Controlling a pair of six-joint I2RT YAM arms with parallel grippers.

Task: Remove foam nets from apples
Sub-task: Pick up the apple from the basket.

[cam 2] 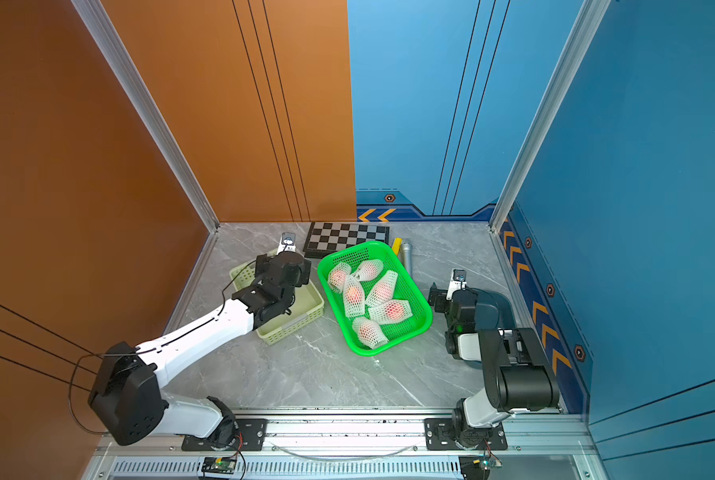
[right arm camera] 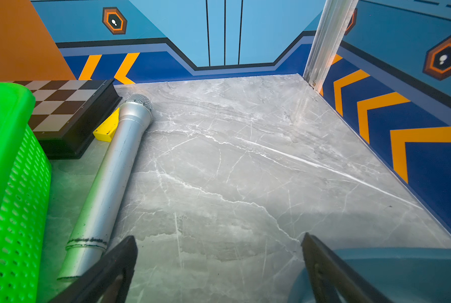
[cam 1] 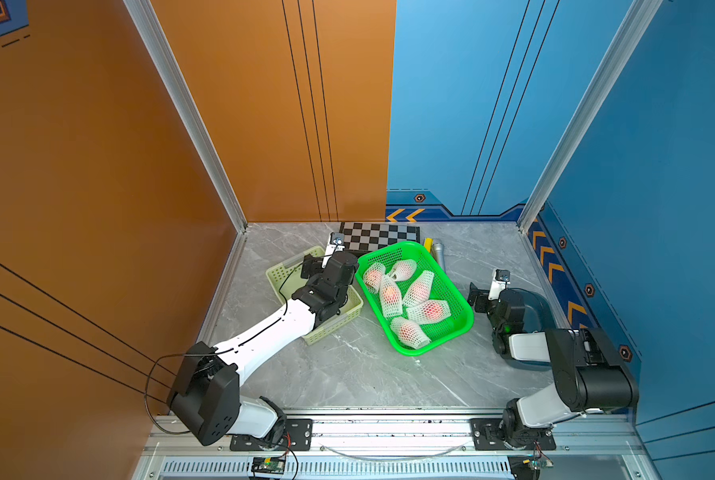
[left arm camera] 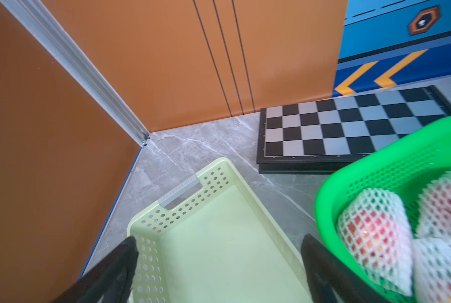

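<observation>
Opening position on the grey marble surface (cam 1: 347,374): six foam nets (cam 1: 390,297), each with one of the apples (cam 1: 431,310) showing pink through its mesh, lie heaped in a green basket (cam 1: 459,295) near the middle of the far edge; none has been stripped, so the job looks to be at its very start. The left tool (left arm camera: 219,242) hangs with its jaws spread wide and nothing between them, above an empty pale green basket (left arm camera: 219,210) toward the far left corner, just beside the green basket's rim; the right tool (right arm camera: 219,241), equally wide and empty, sits low near the right edge, beside a rounded blue-grey object (cam 1: 534,303) whose nature is unclear. A chessboard (cam 1: 383,235), a silver microphone (right arm camera: 109,178) and a small yellow block (right arm camera: 106,128) lie along the far edge, apart from the work. The step in hand appears to be the first reach; the next move likely calls for one tool to lift a sleeved apple out of the crowded pile, then both to work together, one holding the fruit through the mesh while the other pinches a loose net end and draws it off.
</observation>
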